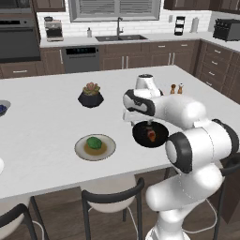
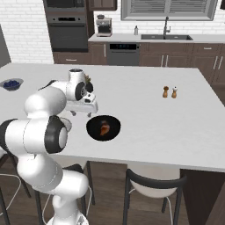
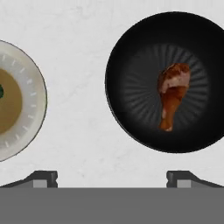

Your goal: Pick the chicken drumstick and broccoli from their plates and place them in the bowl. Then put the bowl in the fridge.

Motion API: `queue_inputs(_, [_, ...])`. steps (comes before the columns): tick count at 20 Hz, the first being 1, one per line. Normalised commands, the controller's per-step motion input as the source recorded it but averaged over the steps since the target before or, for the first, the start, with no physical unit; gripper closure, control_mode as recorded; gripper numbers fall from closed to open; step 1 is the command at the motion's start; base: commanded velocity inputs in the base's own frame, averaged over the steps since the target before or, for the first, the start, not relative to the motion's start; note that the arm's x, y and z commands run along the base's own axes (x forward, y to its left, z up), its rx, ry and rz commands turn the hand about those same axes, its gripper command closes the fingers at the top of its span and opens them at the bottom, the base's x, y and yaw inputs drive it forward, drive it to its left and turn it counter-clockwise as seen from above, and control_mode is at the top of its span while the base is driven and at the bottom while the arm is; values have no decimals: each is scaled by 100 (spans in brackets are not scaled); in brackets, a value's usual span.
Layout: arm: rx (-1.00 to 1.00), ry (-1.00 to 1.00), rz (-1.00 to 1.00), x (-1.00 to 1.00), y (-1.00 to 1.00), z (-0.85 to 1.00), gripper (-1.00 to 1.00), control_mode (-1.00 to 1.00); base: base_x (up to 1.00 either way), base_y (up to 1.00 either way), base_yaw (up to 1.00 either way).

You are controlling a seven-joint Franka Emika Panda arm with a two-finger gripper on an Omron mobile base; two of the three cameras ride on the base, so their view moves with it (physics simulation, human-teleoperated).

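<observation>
The chicken drumstick [image 3: 173, 94] lies inside the glossy black bowl [image 3: 131, 57], near the counter's front edge [image 1: 152, 135] [image 2: 103, 127]. The broccoli [image 1: 94, 142] rests on the grey-rimmed plate with a tan centre [image 1: 80, 151], left of the bowl. My gripper [image 1: 138, 123] [image 2: 82, 113] [image 3: 113, 179] hangs open and empty above the bare counter between that plate [image 3: 37, 94] and the bowl [image 1: 140, 136] [image 2: 92, 127], pointing down. A sliver of the white plate [image 1: 1, 165] shows at the far left edge. The fridge is out of view.
A succulent in a black faceted pot [image 1: 90, 95] stands behind the plate. Salt and pepper shakers [image 1: 176, 88] [image 2: 169, 92] are at the far right. A small bowl of blue berries [image 2: 11, 84] sits far left. Stools [image 1: 112, 197] line the counter's front.
</observation>
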Motion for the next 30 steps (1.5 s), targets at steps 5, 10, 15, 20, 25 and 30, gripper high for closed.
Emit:
queue_inputs(5, [0, 0, 0, 0, 93, 23, -100, -100, 0, 0, 0])
queue_inputs(10, [0, 0, 0, 0, 94, 3, -100, -100, 0, 0, 0])
queue_inputs(15, [-4, 0, 0, 0, 93, -2, -100, -100, 0, 0, 0])
queue_inputs(20, [-8, -1, 0, 0, 70, -27, -100, -100, 0, 0, 0])
queue_inputs(25, [-3, -7, 0, 0, 10, -55, -100, -100, 0, 0, 0])
queue_inputs(30, [-9, -9, 0, 0, 13, -60, -100, -100, 0, 0, 0])
